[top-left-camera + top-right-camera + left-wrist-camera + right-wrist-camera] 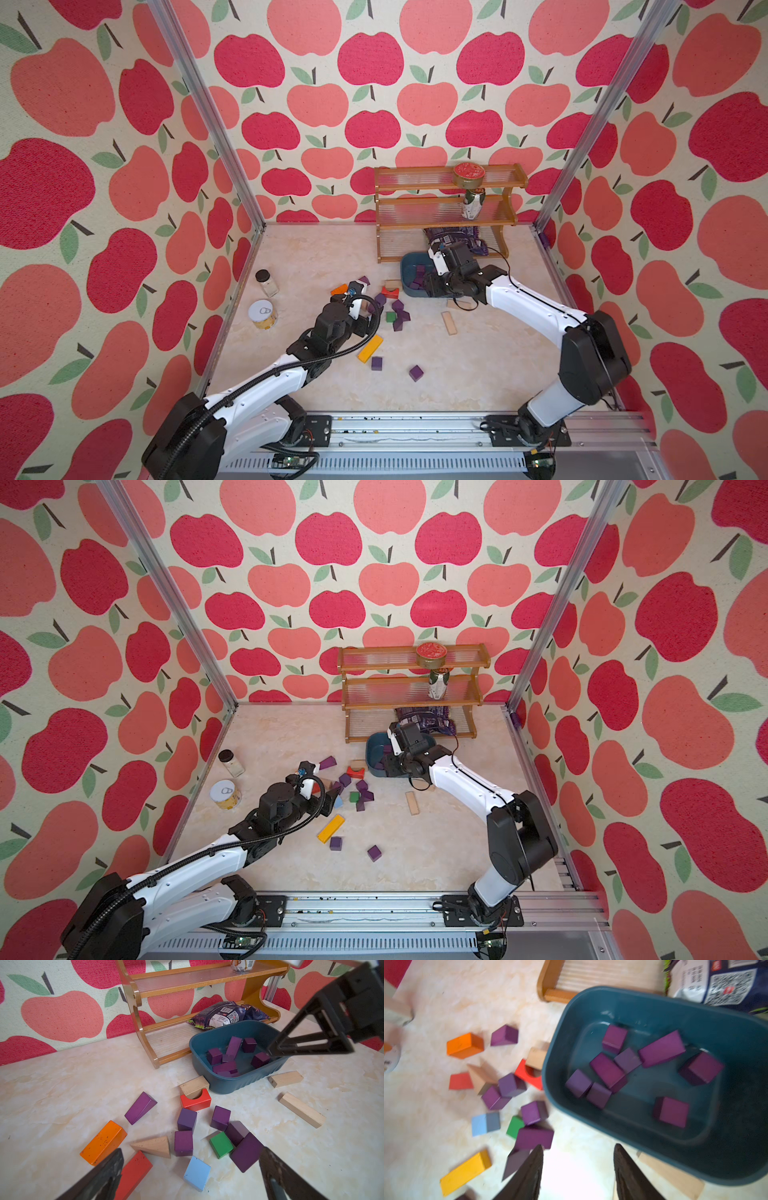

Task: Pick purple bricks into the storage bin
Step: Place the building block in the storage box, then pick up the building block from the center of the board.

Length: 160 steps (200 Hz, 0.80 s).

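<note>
The left gripper (191, 1150) is set with jaws wide apart and empty, just above the loose dark purple wooden bricks (187, 1119), which lie directly ahead; this arm is judged the nearer. Beyond, several bricks are contained in the shallow teal plastic storage bin (228, 1084). Over it, the right gripper (578, 1145) is parted and empty.
</note>
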Motion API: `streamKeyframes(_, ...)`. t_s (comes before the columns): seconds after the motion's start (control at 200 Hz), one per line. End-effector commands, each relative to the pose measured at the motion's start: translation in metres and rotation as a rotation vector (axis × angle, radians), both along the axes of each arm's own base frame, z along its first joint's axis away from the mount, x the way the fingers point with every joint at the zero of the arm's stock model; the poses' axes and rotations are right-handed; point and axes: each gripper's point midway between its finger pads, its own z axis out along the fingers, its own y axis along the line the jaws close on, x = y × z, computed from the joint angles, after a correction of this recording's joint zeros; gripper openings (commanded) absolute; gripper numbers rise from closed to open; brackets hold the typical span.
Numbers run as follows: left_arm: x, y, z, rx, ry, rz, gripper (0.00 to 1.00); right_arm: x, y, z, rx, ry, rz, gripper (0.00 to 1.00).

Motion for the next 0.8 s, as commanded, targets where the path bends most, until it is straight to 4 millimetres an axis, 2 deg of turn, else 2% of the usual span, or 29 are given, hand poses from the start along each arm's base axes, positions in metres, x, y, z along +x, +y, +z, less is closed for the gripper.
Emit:
streamKeyframes(0.0,0.001,-0.003,0.003,-0.012,0.007,-0.010,0.99,-0.039,-0.008,-0.012,-0.071,0.027,0.031,0.56)
streamKeyframes(0.11,0.004,-0.002,0.000,-0.005,0.014,0.005,0.99,-0.070,-0.003,-0.014,-0.092,0.010,0.074,0.57)
streamKeyframes(0.25,0.006,0.000,-0.005,0.010,0.019,0.016,0.99,-0.098,0.005,-0.011,-0.065,-0.017,0.100,0.57)
streamKeyframes(0.365,0.009,0.005,-0.008,0.022,0.027,0.052,0.99,-0.114,0.008,-0.009,-0.065,-0.037,0.126,0.58)
streamKeyframes(0.57,0.011,0.006,-0.007,0.019,0.026,0.062,0.99,-0.145,0.006,-0.020,-0.115,-0.026,0.189,0.59)
streamKeyframes(0.605,0.012,0.005,-0.016,0.037,0.047,0.061,0.99,-0.151,0.008,-0.022,-0.109,-0.024,0.200,0.59)
streamKeyframes(0.795,0.013,0.005,-0.016,0.034,0.048,0.065,0.99,-0.174,0.019,-0.023,-0.082,-0.019,0.262,0.59)
